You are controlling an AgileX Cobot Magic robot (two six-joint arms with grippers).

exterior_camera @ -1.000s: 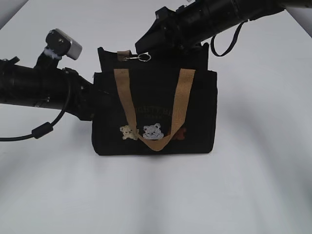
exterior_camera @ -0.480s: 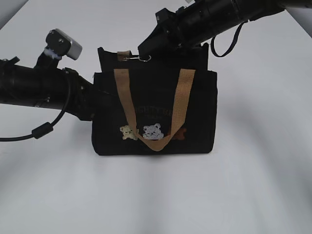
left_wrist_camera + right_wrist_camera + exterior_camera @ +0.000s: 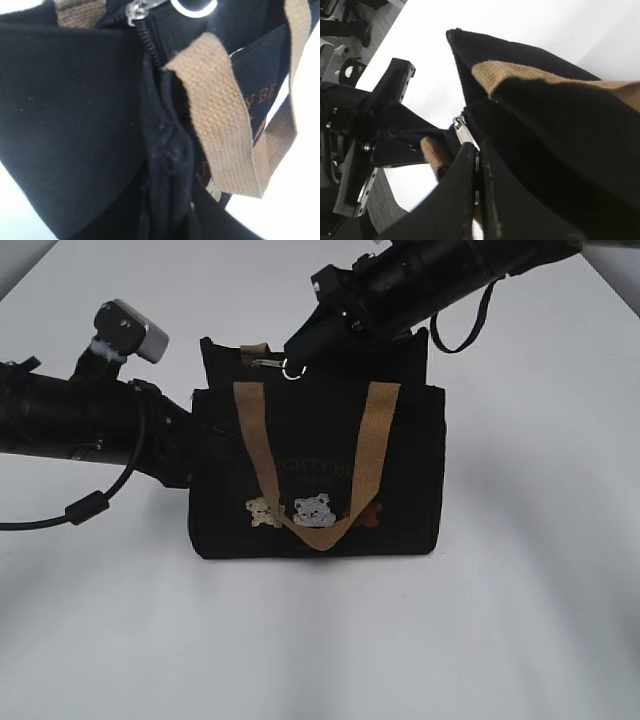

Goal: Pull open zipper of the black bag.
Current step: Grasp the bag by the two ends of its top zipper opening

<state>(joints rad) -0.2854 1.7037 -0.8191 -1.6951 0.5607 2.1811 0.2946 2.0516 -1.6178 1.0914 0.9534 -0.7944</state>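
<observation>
One black bag (image 3: 318,470) upright at the centre of the white worktop (image 3: 520,620), with two tan handles (image 3: 262,455) and three bear patches (image 3: 314,510) on its front. One zipper (image 3: 148,42) along the top edge, its silver pull (image 3: 291,369) at about 11 o'clock from the bag's middle, pinched between the closed fingers of the right hand (image 3: 296,358) (ring end just peeking below the tips). Left hand (image 3: 185,445) at 9 o'clock, pressed to the bag's side and clamped on a fold of its fabric.
</observation>
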